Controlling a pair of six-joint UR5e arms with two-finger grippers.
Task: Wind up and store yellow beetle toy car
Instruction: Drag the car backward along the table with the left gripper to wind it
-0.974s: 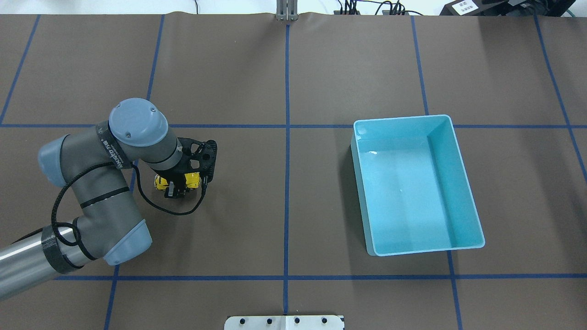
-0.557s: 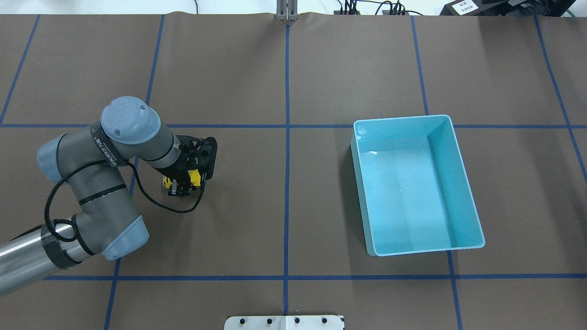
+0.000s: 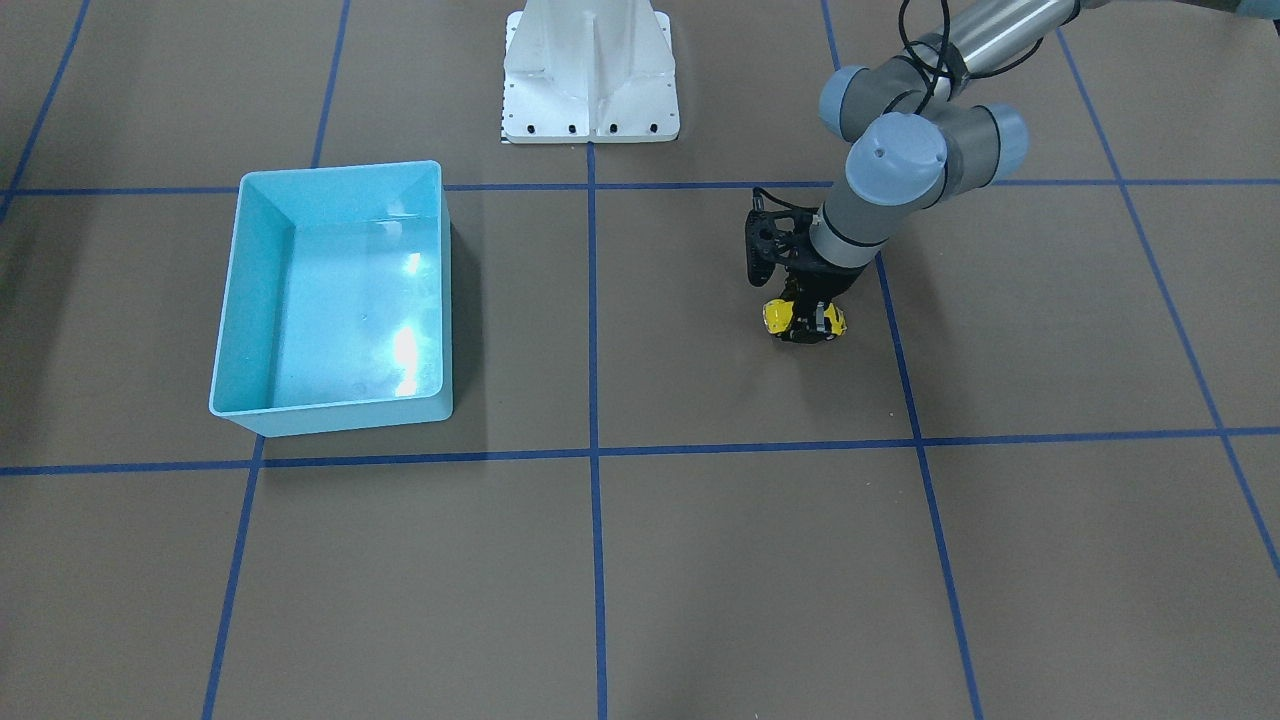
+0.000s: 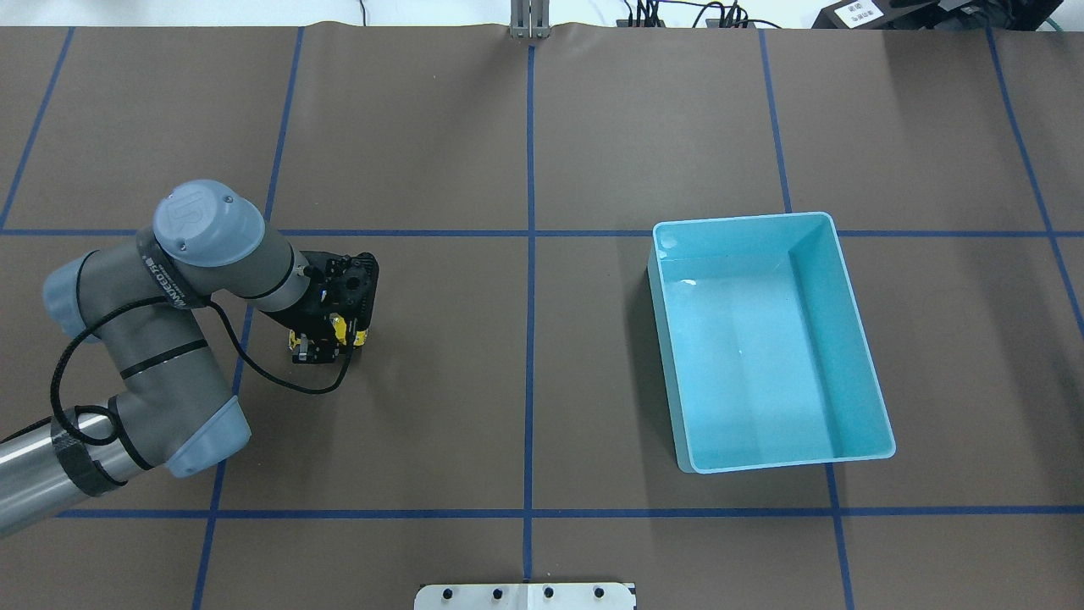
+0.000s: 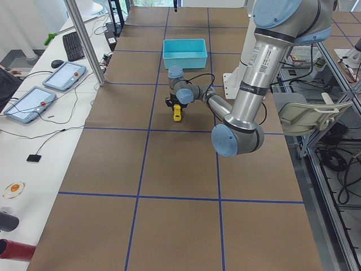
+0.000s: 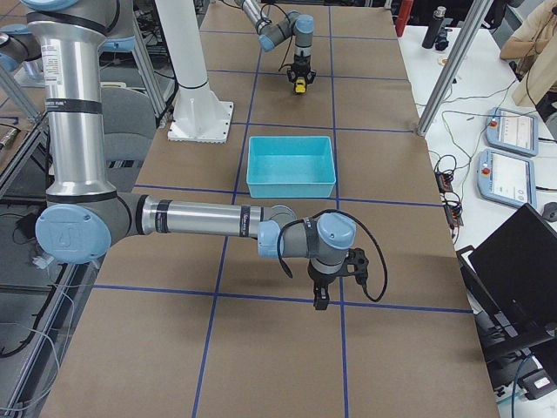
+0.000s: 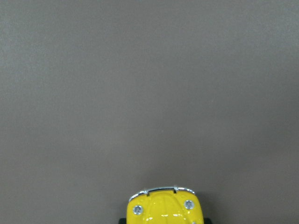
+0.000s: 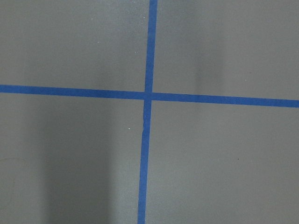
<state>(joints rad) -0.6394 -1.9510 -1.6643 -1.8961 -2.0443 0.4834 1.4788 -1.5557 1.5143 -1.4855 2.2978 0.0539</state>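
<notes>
The yellow beetle toy car (image 4: 338, 325) sits on the brown table left of centre, between the fingers of my left gripper (image 4: 325, 341). The gripper points down and is shut on the car, whose wheels are at the table surface. The car also shows in the front-facing view (image 3: 779, 316), held by the same gripper (image 3: 806, 326), and its yellow nose fills the bottom edge of the left wrist view (image 7: 164, 208). The light blue bin (image 4: 738, 219) stands empty far to the right. My right gripper (image 6: 320, 301) hovers low over the table elsewhere; I cannot tell whether it is open or shut.
Blue tape lines grid the brown table cover. The white robot base (image 3: 590, 70) stands at the table's near edge. The right wrist view shows only a tape crossing (image 8: 147, 95). Tablets and cables lie on a side table (image 5: 34, 101).
My left arm has shifted only slightly, still holding the yellow car. The bin has not moved.
</notes>
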